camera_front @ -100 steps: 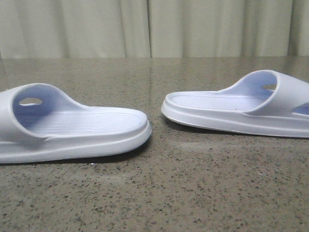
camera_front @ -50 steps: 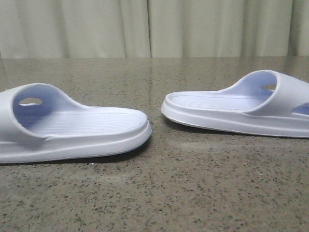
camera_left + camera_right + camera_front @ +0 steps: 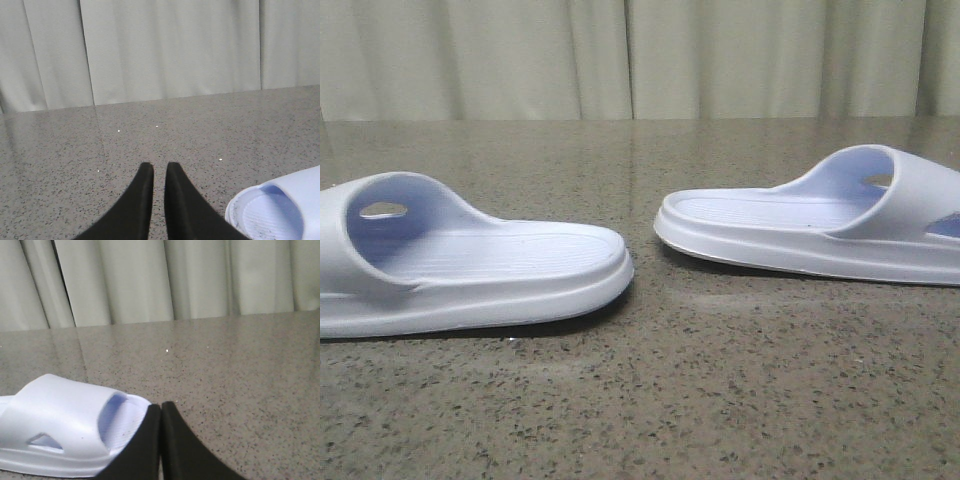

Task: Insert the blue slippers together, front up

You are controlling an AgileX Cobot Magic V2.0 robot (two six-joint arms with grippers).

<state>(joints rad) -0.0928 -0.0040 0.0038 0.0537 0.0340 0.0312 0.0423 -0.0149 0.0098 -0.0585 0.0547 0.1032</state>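
Two blue slippers lie flat on the speckled bench [image 3: 650,400], heels facing with a gap between: left slipper [image 3: 470,265], then right slipper [image 3: 810,230]. Left gripper [image 3: 159,172] and right gripper [image 3: 161,412] are clenched, grasping nothing.

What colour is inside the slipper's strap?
Pale blue inside the left slipper's strap, clearest in the front view.

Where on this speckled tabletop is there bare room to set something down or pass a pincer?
Bare stone runs behind both pale blue foam slippers to the curtain, and along the near edge before them. A gap separates the left slipper from the right slipper; it is the tightest spot. The speckled table shows nothing else.
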